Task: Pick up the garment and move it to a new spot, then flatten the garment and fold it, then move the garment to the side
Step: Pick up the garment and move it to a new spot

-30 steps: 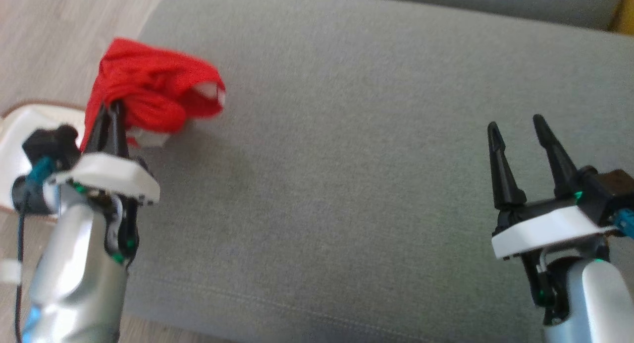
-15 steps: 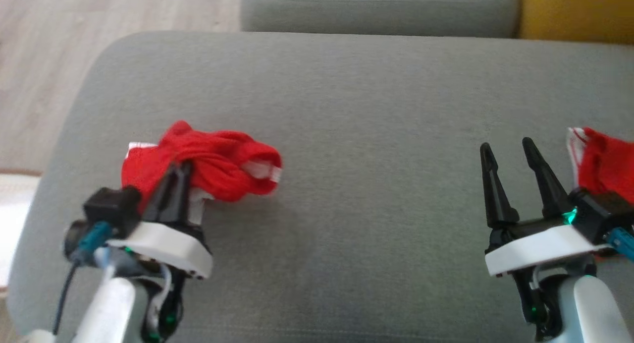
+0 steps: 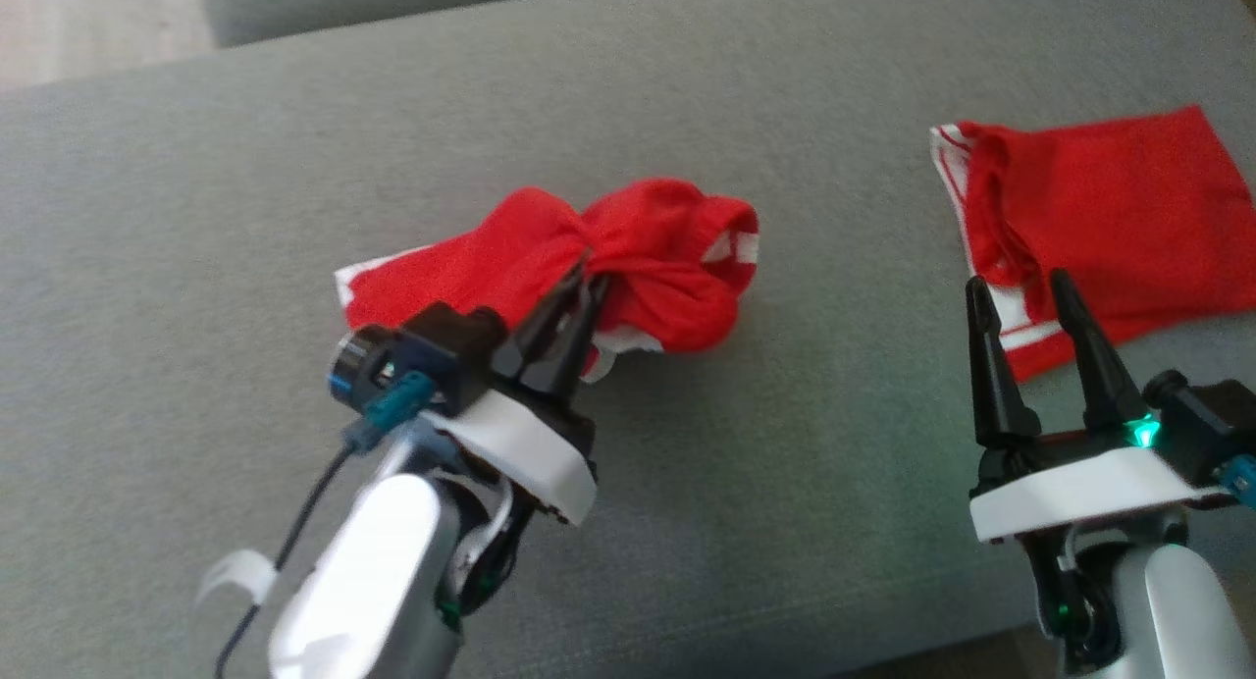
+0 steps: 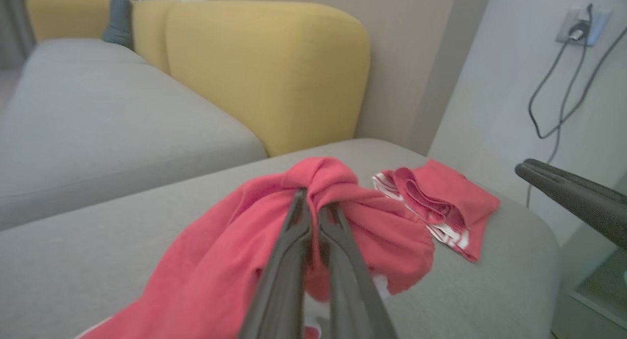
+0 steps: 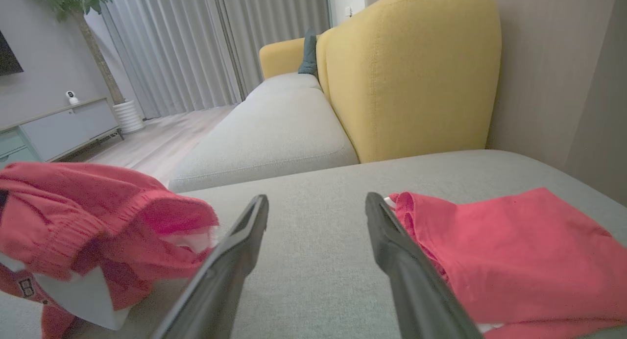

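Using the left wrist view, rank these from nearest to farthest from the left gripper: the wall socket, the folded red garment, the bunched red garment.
1. The bunched red garment: pinched in the left gripper.
2. The folded red garment: beyond, right, flat on the cushion.
3. The wall socket: upper right, past the cushion's end.

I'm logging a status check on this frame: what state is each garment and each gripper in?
bunched garment: crumpled, pinched at a gathered fold.
folded garment: folded, lying flat on the grey cushion, nothing gripping it.
left gripper: shut on the bunched garment.
right gripper: open, holding nothing.
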Available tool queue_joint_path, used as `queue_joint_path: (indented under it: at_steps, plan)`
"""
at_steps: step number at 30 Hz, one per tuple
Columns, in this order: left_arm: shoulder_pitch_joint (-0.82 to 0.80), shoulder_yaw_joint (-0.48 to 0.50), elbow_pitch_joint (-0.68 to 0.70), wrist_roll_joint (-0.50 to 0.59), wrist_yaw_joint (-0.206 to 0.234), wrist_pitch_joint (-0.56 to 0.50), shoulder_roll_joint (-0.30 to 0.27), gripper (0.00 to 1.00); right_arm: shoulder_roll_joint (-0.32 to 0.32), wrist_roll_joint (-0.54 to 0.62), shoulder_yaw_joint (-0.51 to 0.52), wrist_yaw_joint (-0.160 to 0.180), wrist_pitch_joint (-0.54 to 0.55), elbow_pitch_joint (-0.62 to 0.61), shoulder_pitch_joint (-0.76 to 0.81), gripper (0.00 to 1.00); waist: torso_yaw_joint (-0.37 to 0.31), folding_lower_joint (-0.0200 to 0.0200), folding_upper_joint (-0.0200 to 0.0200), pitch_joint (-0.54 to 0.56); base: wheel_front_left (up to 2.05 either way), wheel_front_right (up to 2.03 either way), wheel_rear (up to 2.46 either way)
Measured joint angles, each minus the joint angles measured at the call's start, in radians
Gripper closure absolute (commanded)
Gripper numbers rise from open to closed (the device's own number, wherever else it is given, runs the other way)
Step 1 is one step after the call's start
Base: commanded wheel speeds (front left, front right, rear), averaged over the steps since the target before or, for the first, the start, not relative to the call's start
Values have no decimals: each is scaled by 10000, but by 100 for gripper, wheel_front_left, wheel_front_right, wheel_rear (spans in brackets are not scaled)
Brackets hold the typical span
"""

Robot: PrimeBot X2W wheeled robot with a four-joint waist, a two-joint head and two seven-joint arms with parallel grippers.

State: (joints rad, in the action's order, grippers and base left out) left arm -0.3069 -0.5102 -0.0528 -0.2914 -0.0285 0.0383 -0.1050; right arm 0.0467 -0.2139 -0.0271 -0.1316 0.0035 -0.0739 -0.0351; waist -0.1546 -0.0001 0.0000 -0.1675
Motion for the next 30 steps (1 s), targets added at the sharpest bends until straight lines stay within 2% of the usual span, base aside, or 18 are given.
queue_joint_path:
  at_steps: [7, 13, 14, 15, 21, 30]
  plan:
    - [6, -725, -1626, -21, -334, -458, 119, 100, 0, -148, -25, 0, -182, 182, -3, 0, -647, 1, 0, -530, 0, 0, 0]
    - [505, -1394, -2376, -270, -612, -721, 142, 98, -2, -148, 6, 0, -184, 334, -7, 0, -422, 1, 0, -509, 0, 0, 0]
    - [576, -1465, -2452, -268, -612, -717, 136, 46, -2, -148, 6, 0, -184, 366, -7, 0, -347, 1, 0, -485, 0, 0, 0]
    - [613, -1534, -2518, -268, -614, -706, 132, 0, -2, -148, 4, 0, -182, 407, -7, 0, -267, 1, 0, -455, 0, 0, 0]
    - [619, -1484, -2293, -251, -487, 341, 125, 0, -2, -146, 27, 0, -178, 518, -6, 0, 269, 1, 0, -172, 0, 0, 0]
    - [818, -132, -1388, -155, 420, 1831, -389, 0, -2, -132, 148, 0, -33, 518, 7, 0, 1114, 1, 0, 289, 0, 0, 0]
